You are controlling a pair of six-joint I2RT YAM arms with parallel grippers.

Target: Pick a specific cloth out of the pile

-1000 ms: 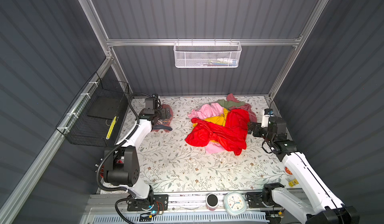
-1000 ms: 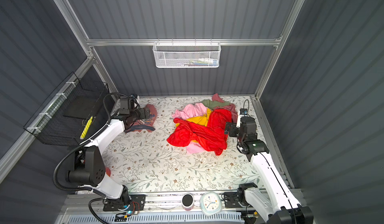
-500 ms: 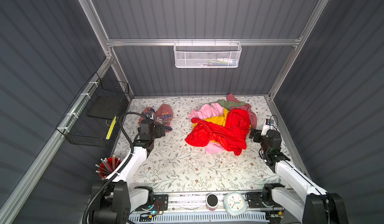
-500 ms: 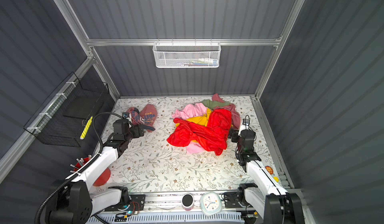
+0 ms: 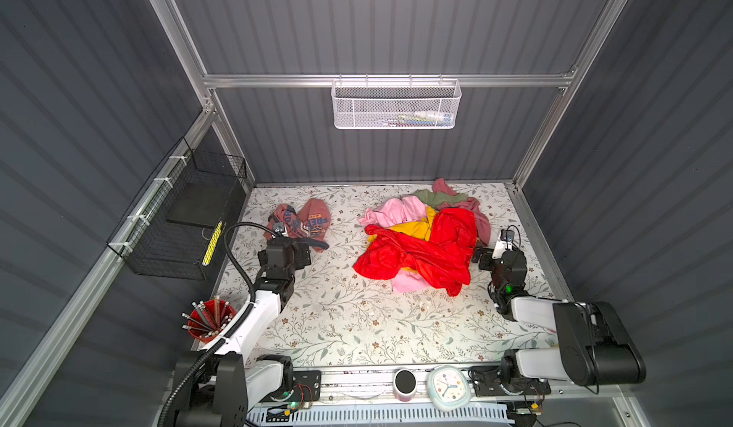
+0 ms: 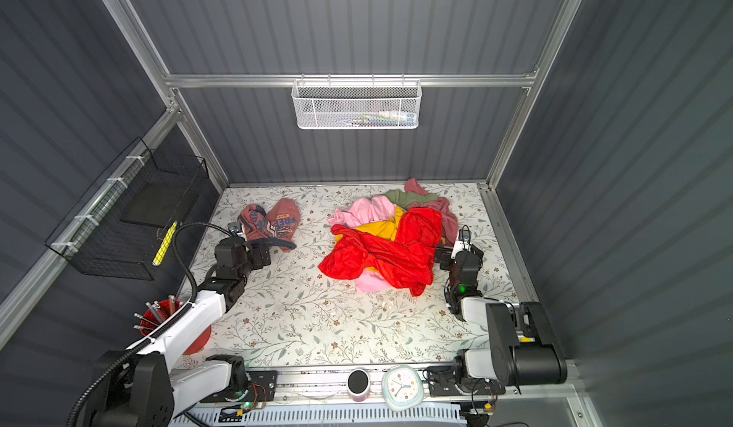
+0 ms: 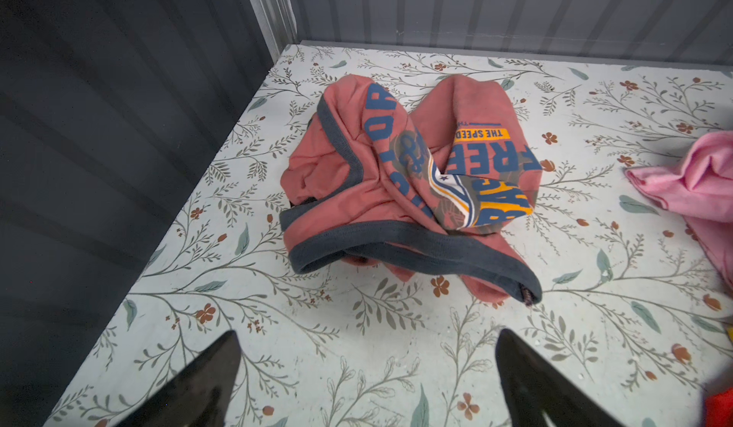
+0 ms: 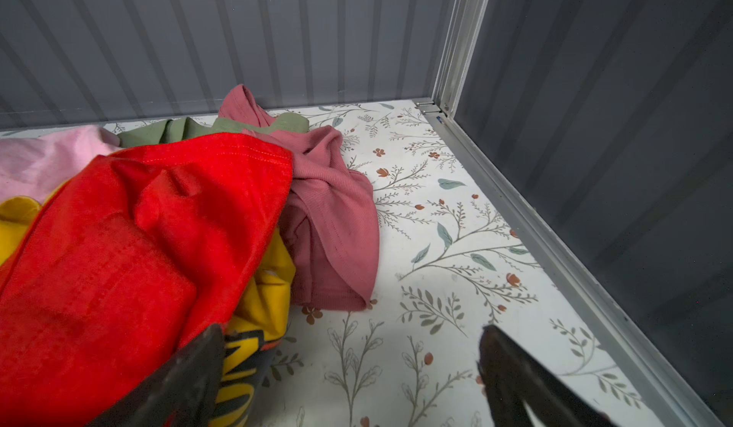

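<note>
Salmon-pink with grey-blue trim, the cloth [image 7: 404, 183] is lying crumpled on the floral table [image 7: 357, 369] just ahead of the left gripper [image 7: 367, 337], clear of its fingers [image 7: 214, 369]. Its blue-and-yellow lettering is facing up. That gripper is standing wide open, holding nothing.

In both top views the cloth [image 5: 303, 222] [image 6: 273, 222] is sitting well apart from the pile [image 5: 420, 246] [image 6: 386, 248], which is heaped off to the left gripper's right.

The right gripper [image 8: 351, 331] is gaping open too, and is empty, at the pile's edge. One finger is overlapping the red garment [image 8: 131, 226] and yellow fabric [image 8: 265, 302] in the wrist view; I cannot tell whether it is touching. A plain dusty-pink garment [image 8: 333, 222] is lying just ahead of it.
</note>
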